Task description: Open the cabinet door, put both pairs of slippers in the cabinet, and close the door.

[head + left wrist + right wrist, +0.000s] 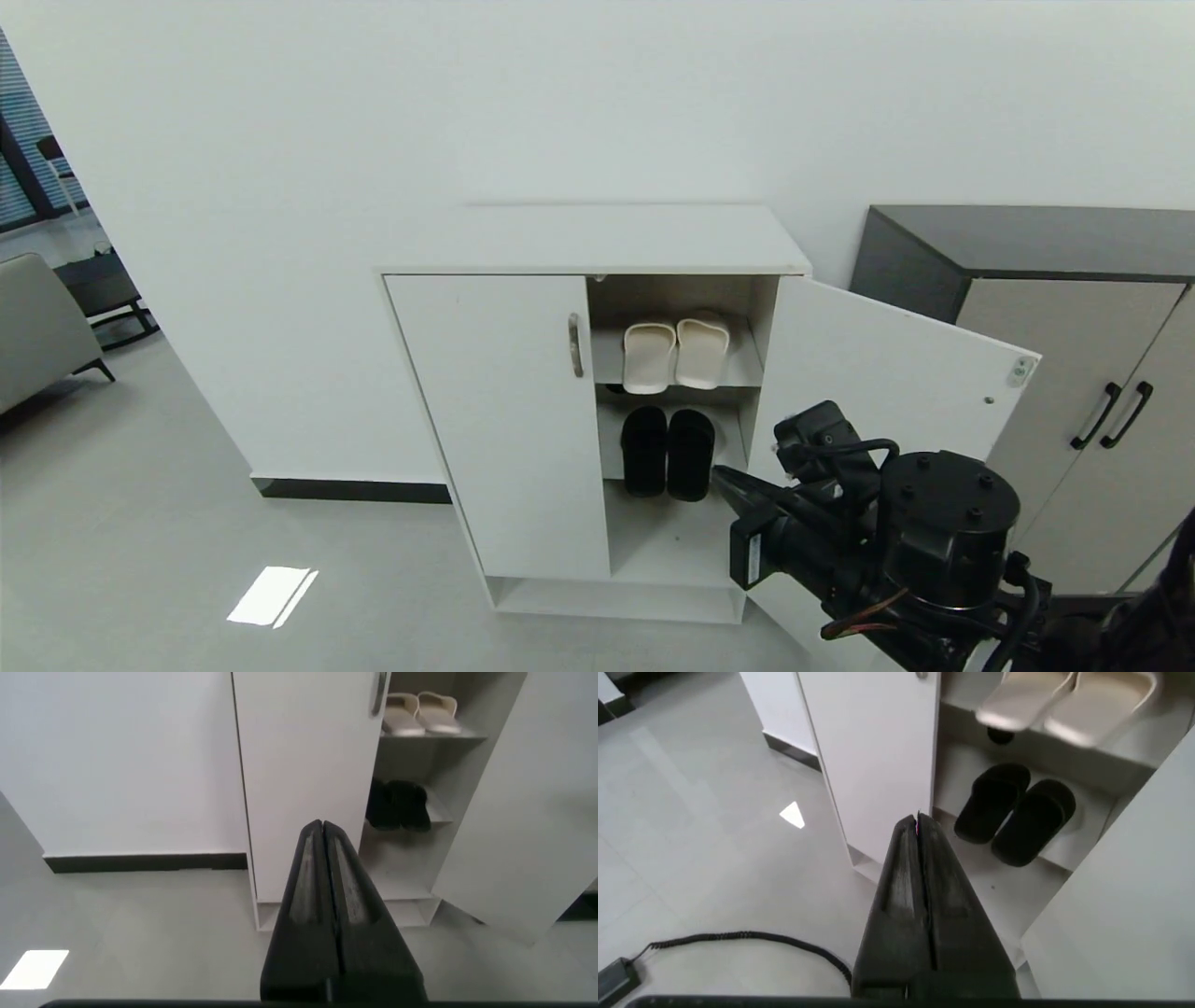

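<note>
Two of three steps look done: the white cabinet (597,241) stands with its right door (887,373) wide open, the cream slippers (674,353) on the upper shelf (608,366) and the black slippers (667,452) on the one below. Only closing the door seems left. The right gripper (917,823), near the door's inner face, and the left gripper (322,826) are both clenched and empty.
</note>
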